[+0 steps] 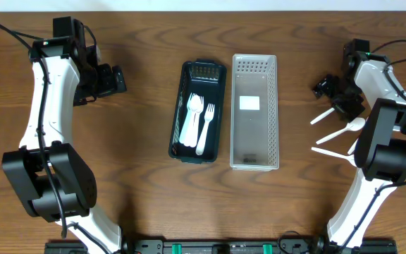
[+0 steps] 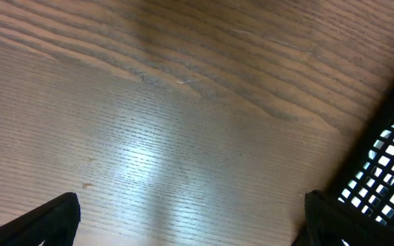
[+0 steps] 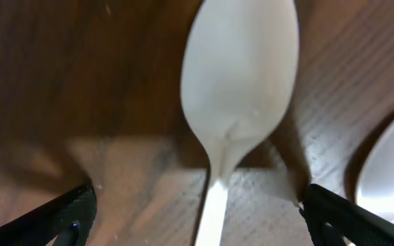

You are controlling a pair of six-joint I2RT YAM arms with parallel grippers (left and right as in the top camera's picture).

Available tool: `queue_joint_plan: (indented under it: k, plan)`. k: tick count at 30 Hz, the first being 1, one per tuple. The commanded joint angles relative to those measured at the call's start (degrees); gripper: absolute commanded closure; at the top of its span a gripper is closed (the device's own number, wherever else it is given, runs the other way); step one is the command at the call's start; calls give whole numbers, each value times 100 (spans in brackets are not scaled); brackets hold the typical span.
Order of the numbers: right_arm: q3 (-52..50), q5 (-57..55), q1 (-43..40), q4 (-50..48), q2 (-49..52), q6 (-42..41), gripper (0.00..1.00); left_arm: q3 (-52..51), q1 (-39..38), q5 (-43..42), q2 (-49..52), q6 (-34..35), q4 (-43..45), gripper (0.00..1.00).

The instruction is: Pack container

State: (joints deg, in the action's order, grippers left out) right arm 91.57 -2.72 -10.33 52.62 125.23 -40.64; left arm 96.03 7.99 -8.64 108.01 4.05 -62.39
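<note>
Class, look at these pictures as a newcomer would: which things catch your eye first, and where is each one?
Two long baskets sit side by side mid-table: a dark basket holding white forks, and an empty pale basket to its right. In the right wrist view a white spoon fills the frame, lying on the table between the fingers of the open right tool.

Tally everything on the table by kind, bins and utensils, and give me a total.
Bins: 2 (dark bin, white bin)
Forks in the dark bin: 2
Loose white utensils, right side: 3
Total: 7
</note>
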Motion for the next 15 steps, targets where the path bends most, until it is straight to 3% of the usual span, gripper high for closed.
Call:
queue_joint_plan:
  k: [1,8,12,15]
  plan:
    - [96,-20,-44,-92,101,-46,3,-24,-4,-20,37,-98,-17,2]
    - [87,-26,-44,-227,138,-46,9,-24,-4,-20,37,-98,-37,2]
    - [22,-22,-44,-254,144,-48,20,-24,-4,-17,37,-98,-35,2]
    - [-66,-20,-42,-247,144,-46,22,-24,-4,-17,37,-98,-37,2]
